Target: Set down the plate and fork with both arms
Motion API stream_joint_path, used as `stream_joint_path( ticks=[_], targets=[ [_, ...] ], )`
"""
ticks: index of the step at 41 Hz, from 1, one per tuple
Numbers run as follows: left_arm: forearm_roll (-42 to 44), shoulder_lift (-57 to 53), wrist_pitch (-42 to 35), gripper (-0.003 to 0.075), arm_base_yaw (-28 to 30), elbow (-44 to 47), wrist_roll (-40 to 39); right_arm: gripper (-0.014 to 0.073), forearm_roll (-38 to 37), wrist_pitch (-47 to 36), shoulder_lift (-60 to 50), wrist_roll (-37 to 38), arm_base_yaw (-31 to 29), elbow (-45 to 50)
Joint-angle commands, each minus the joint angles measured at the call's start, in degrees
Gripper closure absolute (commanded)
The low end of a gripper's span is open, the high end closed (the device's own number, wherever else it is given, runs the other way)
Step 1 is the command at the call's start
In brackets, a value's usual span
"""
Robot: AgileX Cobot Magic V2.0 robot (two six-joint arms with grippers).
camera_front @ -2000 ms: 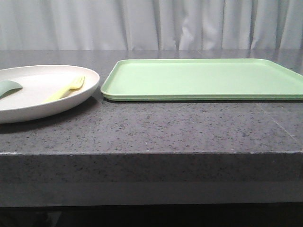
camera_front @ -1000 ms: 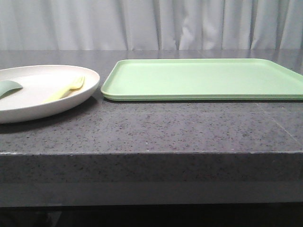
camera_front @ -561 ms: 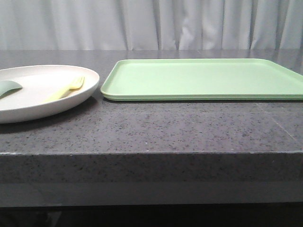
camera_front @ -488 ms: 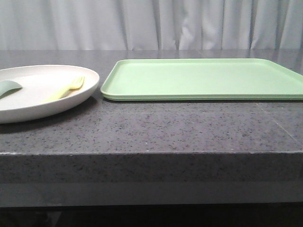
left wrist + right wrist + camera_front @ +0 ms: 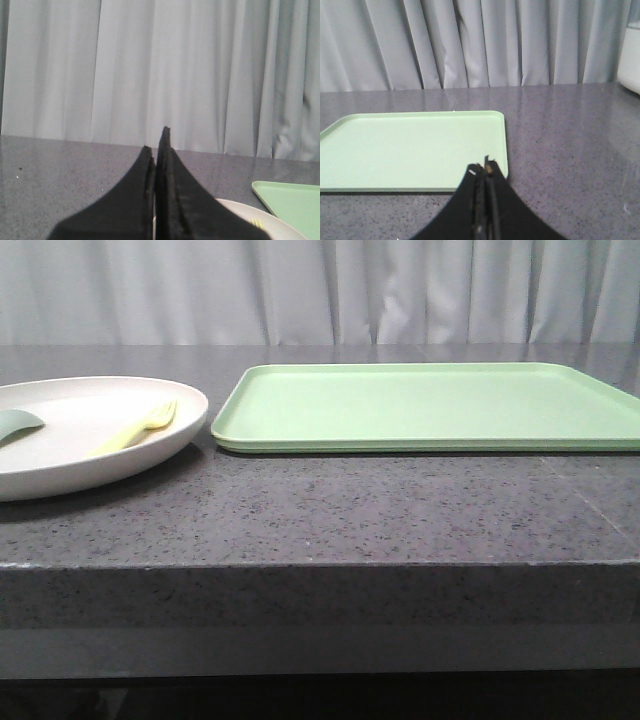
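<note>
The cream-white plate (image 5: 60, 465) rests on the dark stone table at the left of the front view. The pale yellow fork (image 5: 135, 430) lies in it, tines toward the back. The plate's rim (image 5: 272, 225) and the fork's tines (image 5: 256, 222) also show in the left wrist view, past the fingers. My left gripper (image 5: 156, 145) is shut and empty, held above the table near the plate. My right gripper (image 5: 484, 170) is shut and empty, over the near right corner of the tray. Neither gripper shows in the front view.
A light green rectangular tray (image 5: 430, 405) lies on the table right of the plate; it also shows in the right wrist view (image 5: 410, 150). A small dull-green curved piece (image 5: 18, 423) rests in the plate's left side. A white object (image 5: 631, 60) stands at the far right.
The front view has shifted very slightly; the plate, fork and tray keep their places.
</note>
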Motion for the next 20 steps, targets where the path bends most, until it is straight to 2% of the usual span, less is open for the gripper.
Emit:
stream_joint_path(
  ticks=[1, 6, 9, 15, 20],
  targets=[
    [2.3, 5.3, 2.1, 0.0738, 0.1, -8.3, -0.1, 0.071, 0.2, 1.9, 5.4, 0.0, -0.1, -8.2],
    [4.1, 14.9, 11.1, 0.0738, 0.1, -15.6, -0.1, 0.071, 0.2, 3.6, 13.8, 0.0, -0.1, -15.0],
    [6.2, 21.0, 13.9, 0.0738, 0.1, -18.4, 0.0, 0.071, 0.2, 3.2, 18.8, 0.0, -0.1, -17.7],
    [7.5, 28.9, 14.3, 0.0738, 0.1, -21.8, 0.0, 0.071, 0.2, 2.2, 26.2, 0.0, -0.1, -20.1],
    [5.9, 29.6, 14.2, 0.0738, 0.1, -22.1, 0.0, 0.0704, 0.2, 1.6, 27.9, 0.0, -0.1, -20.0]
  ],
)
